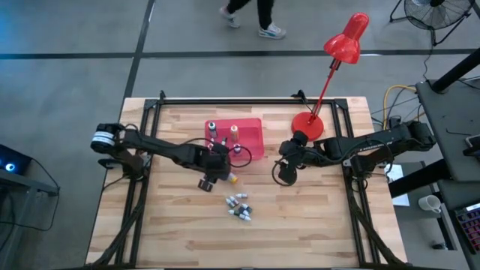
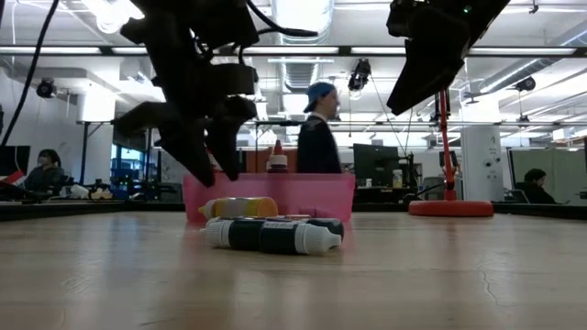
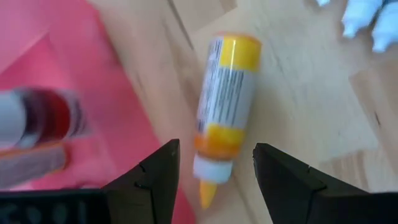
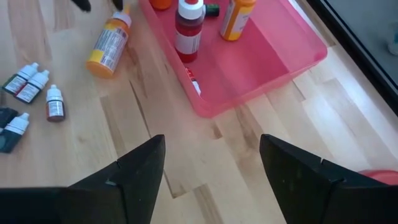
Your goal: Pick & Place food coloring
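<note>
Left end effector [image 3: 211, 180] hovers with fingers spread, gripping nothing, over a yellow-capped plastic dropper bottle [image 3: 225, 106] lying beside the shallow red square tray [image 1: 251, 135]. Right end effector [image 4: 211, 171], parted and empty, waits near the tray. Several bottles stand in the tray; a cluster of small bottles [image 1: 239, 207] waits on the wooden surface [image 1: 315, 225].

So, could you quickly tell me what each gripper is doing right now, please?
Left gripper: open, empty, over the yellow bottle lying on the table.
Right gripper: open, empty.

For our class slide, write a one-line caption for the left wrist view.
Open left gripper poised over a yellow food coloring bottle lying on the table beside the red tray.
</note>
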